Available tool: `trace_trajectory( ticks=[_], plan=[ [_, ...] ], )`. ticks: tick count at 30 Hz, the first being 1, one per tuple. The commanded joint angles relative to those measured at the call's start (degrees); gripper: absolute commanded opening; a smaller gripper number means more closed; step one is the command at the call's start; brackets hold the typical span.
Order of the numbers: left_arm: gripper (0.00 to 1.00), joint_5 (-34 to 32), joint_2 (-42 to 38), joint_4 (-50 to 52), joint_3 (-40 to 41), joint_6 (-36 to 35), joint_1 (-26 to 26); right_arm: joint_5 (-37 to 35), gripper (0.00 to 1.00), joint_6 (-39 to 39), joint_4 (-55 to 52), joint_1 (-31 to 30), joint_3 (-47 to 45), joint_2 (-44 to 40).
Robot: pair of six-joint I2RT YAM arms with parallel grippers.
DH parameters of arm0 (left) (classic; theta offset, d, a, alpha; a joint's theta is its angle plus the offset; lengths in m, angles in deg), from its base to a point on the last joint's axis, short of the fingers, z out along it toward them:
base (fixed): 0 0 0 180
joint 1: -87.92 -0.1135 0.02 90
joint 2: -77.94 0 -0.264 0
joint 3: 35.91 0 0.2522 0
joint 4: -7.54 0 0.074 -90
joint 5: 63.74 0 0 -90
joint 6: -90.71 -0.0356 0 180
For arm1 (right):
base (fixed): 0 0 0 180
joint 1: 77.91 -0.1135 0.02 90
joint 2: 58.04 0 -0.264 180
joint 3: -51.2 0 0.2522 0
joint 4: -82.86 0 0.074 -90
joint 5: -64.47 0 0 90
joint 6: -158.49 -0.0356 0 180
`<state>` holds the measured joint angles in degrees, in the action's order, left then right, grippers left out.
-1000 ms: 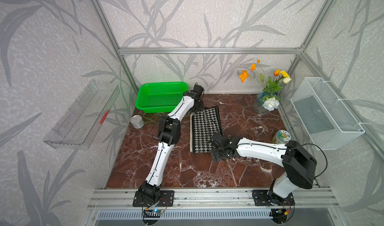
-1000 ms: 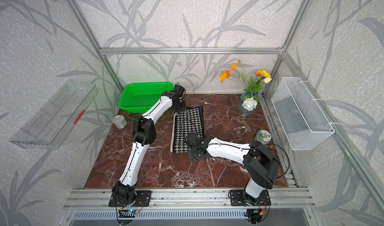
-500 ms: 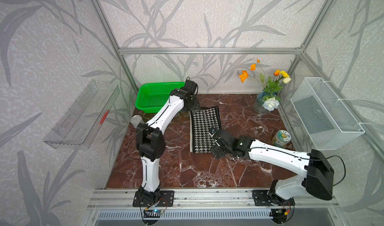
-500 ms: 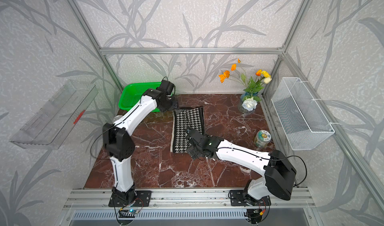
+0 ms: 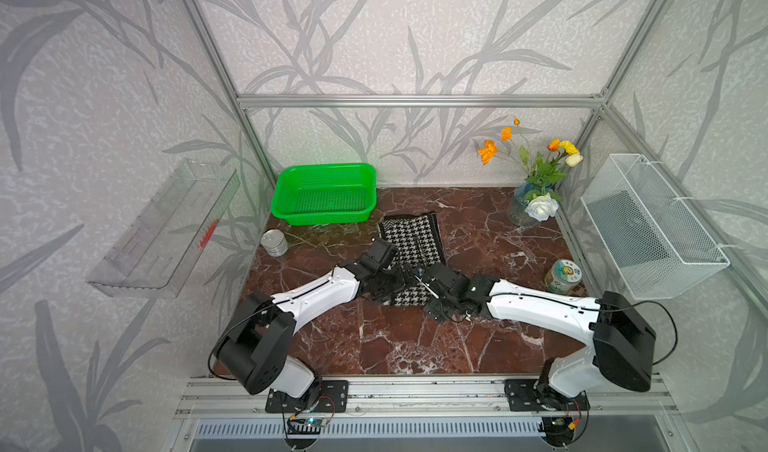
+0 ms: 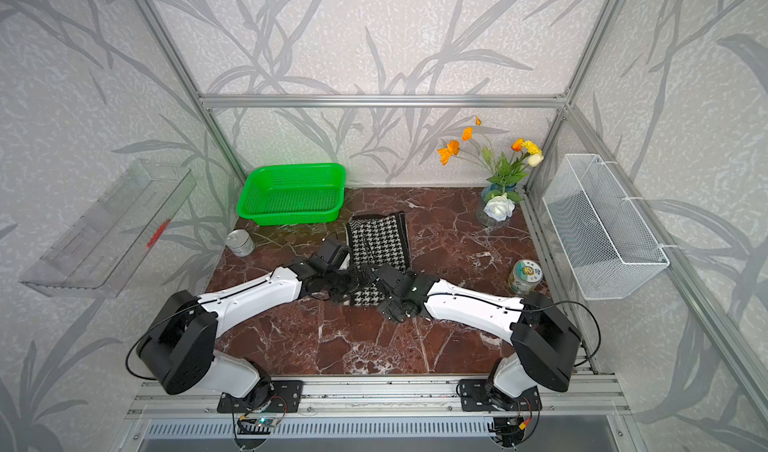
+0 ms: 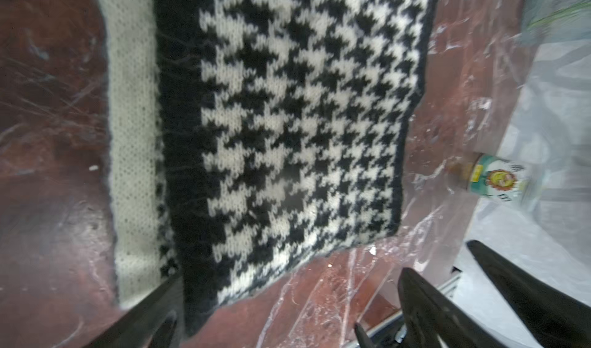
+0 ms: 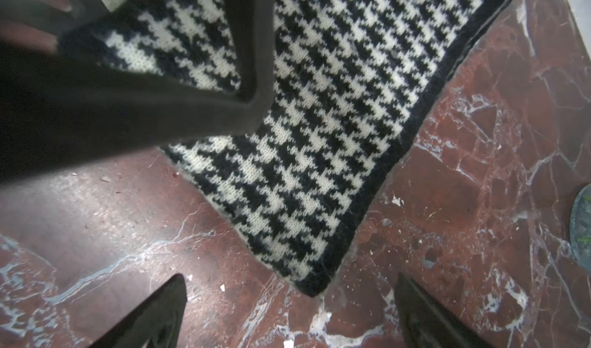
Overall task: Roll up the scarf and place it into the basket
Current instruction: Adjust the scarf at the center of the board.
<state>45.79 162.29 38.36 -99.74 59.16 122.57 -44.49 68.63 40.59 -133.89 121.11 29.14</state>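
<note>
Scarf [image 5: 415,238] lies flat on your worktop [image 5: 478,242], its near end beneath your left tool [image 7: 292,279] and right tool [image 8: 289,277], both spread wide and gripping nothing. Only the top views show the basket [image 5: 320,219], just beside the scarf's far corner, with the scarf outside it.

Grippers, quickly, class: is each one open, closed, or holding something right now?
Left gripper: open, holding nothing.
Right gripper: open, holding nothing.

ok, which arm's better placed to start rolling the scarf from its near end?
Left, marginally. The left gripper is open over the near edge of the scarf, one finger above the cloth, and is nearer the green basket. The right gripper, also open, frames only the near corner.
</note>
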Motion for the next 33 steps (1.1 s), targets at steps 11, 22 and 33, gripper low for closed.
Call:
trace_trajectory(
  ticks=[11, 22, 33],
  plan=[
    [0.99, -2.2, 4.7, -5.2, 1.0, 0.7, -5.4, 0.9, 0.83, 2.8, 1.3, -0.3, 0.0, 7.1],
    [0.99, -1.0, 3.8, -1.1, -1.2, -3.2, -10.6, -1.6, 0.73, 4.5, 0.7, -0.3, 3.2, 15.2],
    [0.99, 2.3, -0.8, 1.7, -2.1, -5.9, -17.3, 0.7, 0.22, 3.9, -4.8, 0.1, 9.5, 23.5]
  ],
)
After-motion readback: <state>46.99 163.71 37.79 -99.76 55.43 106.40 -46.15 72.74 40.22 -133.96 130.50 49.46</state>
